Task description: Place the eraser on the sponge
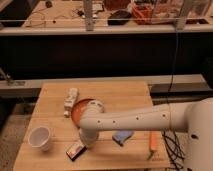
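Your robot's white arm (135,119) reaches in from the right side across a light wooden table (120,97). It bends at a rounded joint near the table's middle and turns down toward the front edge. The pincer (83,143) is at the end of that downward stretch, low over the front-left part of the tabletop. It shows only as a pale shape under the wrist, so you cannot tell whether it is spread, pressed together or pinching anything.

The eraser (75,150) is a small black block with a red-and-white top. It lies flat on the wood, turned at a slant, just in front of the pincer and slightly to its left. The two are so close that it is unclear whether they touch.

The sponge (122,136) is a light-blue pad lying on the table to the right of the pincer, below the forearm. It is apart from the eraser and nothing rests on it.

A white cup (40,137) stands upright near the front-left corner. An orange bowl (78,108) sits behind the arm's bend, partly hidden by it. A small white bottle-like object (70,101) lies by the bowl's left rim. A slim orange stick (153,142) lies near the front-right edge.
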